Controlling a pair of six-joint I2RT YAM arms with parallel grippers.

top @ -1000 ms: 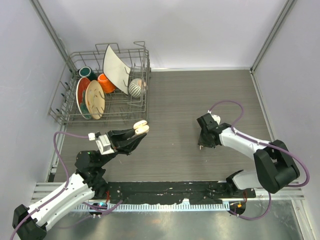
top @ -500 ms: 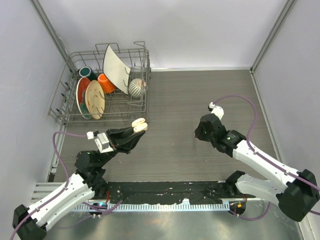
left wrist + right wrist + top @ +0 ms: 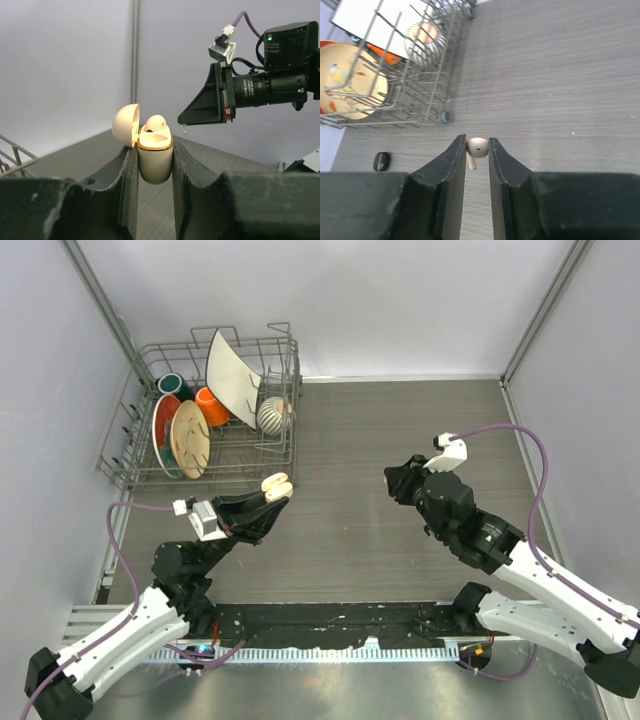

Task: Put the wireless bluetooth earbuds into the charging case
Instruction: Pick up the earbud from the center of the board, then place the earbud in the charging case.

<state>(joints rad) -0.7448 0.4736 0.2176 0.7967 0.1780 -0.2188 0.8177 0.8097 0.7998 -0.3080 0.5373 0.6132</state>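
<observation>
**Two claws in the air: one grips the case, the other an earbud**

We see the left claw (image 3: 155,171) closed narrowly on a cream charging case (image 3: 155,156), with one finger pressed against each side of its rounded body. The case stands upright between the fingertips, lifted clear of the table. Its lid (image 3: 125,124) is swung open to one side. One cream-white earbud (image 3: 156,123) sits in the gold-rimmed mouth of the case.

Beyond this claw's tips and off to its right, well apart, the right claw (image 3: 477,151) points toward the case. We see it pinched shut on a second earbud (image 3: 478,145), also cream-white. The bud's round head is caught between the fingertips, and its short stem shows just below. This claw also hangs above the grey wood-grain table (image 3: 400,430).

Ahead of the right claw and to its left stands a wire dish rack (image 3: 215,472) holding plates (image 3: 188,438) and a striped bowl (image 3: 272,415). Nearer to that claw, on the table to its left, lies a small black object (image 3: 381,160). It is too small for us to identify.
</observation>
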